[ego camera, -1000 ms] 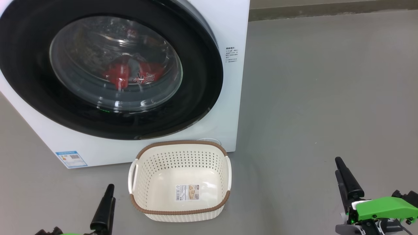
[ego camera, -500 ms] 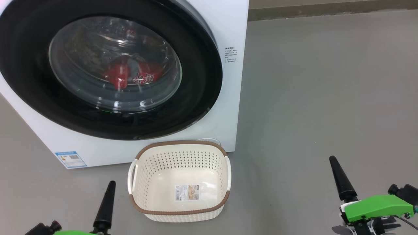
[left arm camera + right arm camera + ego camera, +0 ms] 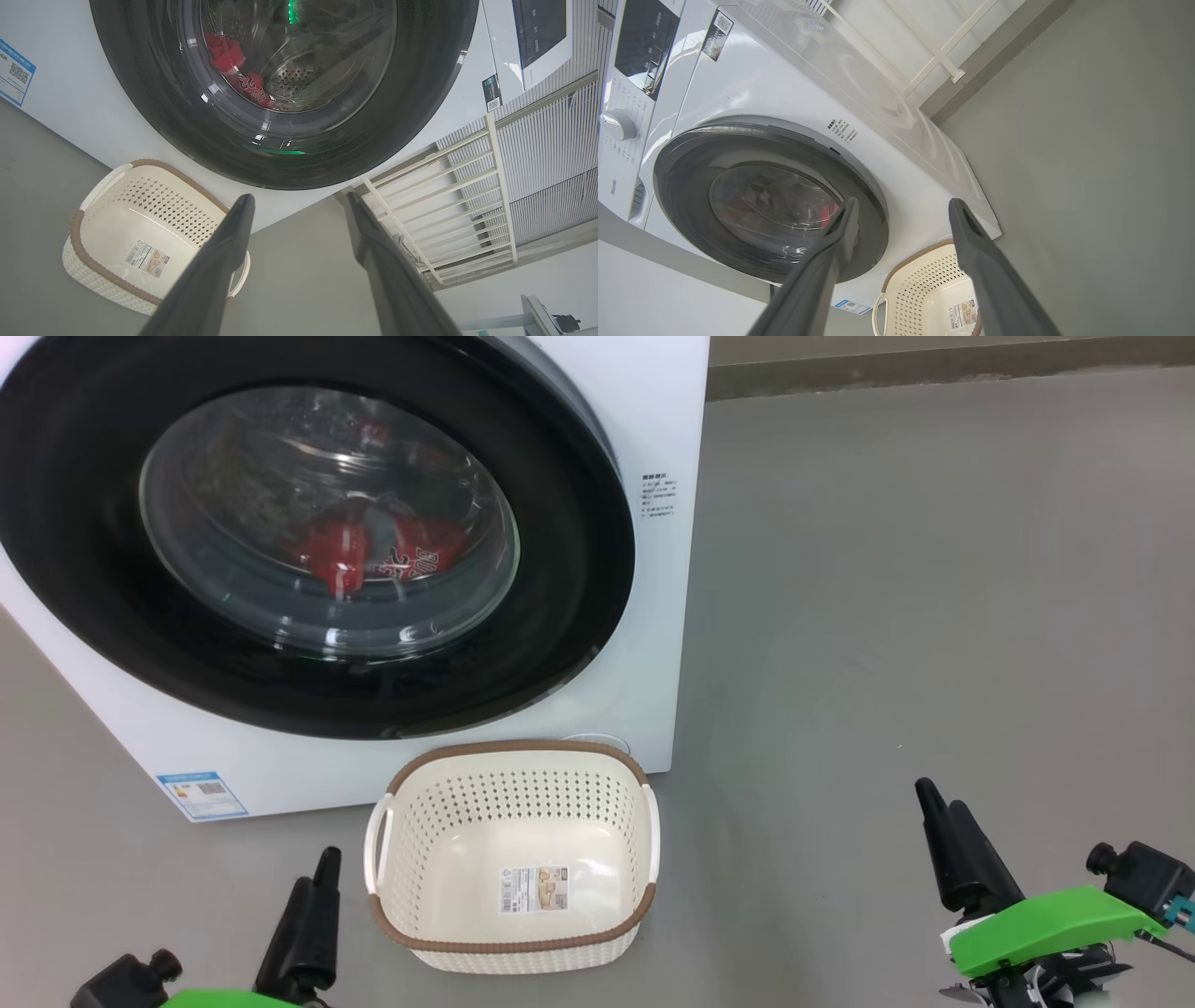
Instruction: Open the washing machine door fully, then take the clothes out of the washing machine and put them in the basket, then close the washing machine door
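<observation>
— Progress, then: how much of the job is done?

— None that shows. The door (image 3: pixel 84 569) looks shut flush against the washer (image 3: pixel 658 420), so opening it is the first step, and it is not yet begun.

— And the clothes (image 3: pixel 347 547)?

— Inside the washer, behind the door glass: a red heap low in the drum, with white lettering on it.

— The basket (image 3: pixel 515 748)?

— On the floor (image 3: pixel 896 579) right in front of the washer, below the door's lower edge, its far rim close to the white front panel. Nothing in it but a sticker on the bottom.

— What are the grippers doing?

— The left gripper (image 3: pixel 299 198) hangs in front of the washer, to the left of the basket, fingers spread wide and holding nothing. The right gripper (image 3: pixel 903 201) is well off to the washer's right, also spread wide and empty. Neither touches the door.

— So everything is left?

— I judge so: open, unload, close.

— What about the surface and the room?

— Smooth, matt grey floor all round the washer. A dark skirting strip (image 3: pixel 934 369) runs along the wall behind it. Beyond the washer's side stands a white slatted rack (image 3: pixel 444 186), and the control panel (image 3: pixel 640 46) sits above the door.
</observation>
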Motion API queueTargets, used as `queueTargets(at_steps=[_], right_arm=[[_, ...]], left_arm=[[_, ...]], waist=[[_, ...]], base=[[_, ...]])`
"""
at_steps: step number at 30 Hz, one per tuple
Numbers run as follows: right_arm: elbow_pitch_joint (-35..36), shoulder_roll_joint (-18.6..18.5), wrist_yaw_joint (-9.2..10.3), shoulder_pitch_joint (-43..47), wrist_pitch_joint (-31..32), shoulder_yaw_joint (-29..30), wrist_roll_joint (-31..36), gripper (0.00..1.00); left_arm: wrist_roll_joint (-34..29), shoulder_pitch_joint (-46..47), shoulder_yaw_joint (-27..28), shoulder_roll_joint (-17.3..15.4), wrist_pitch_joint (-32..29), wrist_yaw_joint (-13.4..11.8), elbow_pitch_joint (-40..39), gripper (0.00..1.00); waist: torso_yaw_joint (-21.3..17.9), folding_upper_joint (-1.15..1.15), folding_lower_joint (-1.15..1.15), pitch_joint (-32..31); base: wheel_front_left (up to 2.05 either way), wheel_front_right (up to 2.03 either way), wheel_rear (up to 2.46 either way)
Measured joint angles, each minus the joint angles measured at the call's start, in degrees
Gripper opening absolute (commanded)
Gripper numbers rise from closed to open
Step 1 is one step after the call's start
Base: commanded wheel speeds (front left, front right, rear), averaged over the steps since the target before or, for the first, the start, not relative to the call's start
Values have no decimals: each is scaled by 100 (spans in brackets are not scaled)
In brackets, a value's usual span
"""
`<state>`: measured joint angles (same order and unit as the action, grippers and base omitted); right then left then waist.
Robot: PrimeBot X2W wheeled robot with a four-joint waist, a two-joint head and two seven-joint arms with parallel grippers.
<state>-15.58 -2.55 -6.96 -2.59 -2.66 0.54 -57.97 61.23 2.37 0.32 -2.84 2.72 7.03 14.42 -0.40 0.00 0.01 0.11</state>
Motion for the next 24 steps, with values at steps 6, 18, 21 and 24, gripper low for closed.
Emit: queueTargets(at_steps=[6,18,21,24], right_arm=[[85,-64,0,-2,-97,-142,516,100],[260,-69,-1,-24,-299,-172,1348,100],[258,-73,-1,-43,-342,-230,1558,100],[256,-74,-7,-85,-396,-311,1744,100]], left_arm=[[-701,0,64,5,98,1,-22,100],[-1728,1,107,12,301,4,-194,100],[-1914,2,107,14,346,5,-211,100],[-2121,4,107,16,398,5,-220,100]], waist=[[-10,0,0,9],[-18,0,0,49],[-22,0,0,54],[-27,0,0,53]], base=[[0,0,0],[0,0,0],[0,0,0],[0,0,0]])
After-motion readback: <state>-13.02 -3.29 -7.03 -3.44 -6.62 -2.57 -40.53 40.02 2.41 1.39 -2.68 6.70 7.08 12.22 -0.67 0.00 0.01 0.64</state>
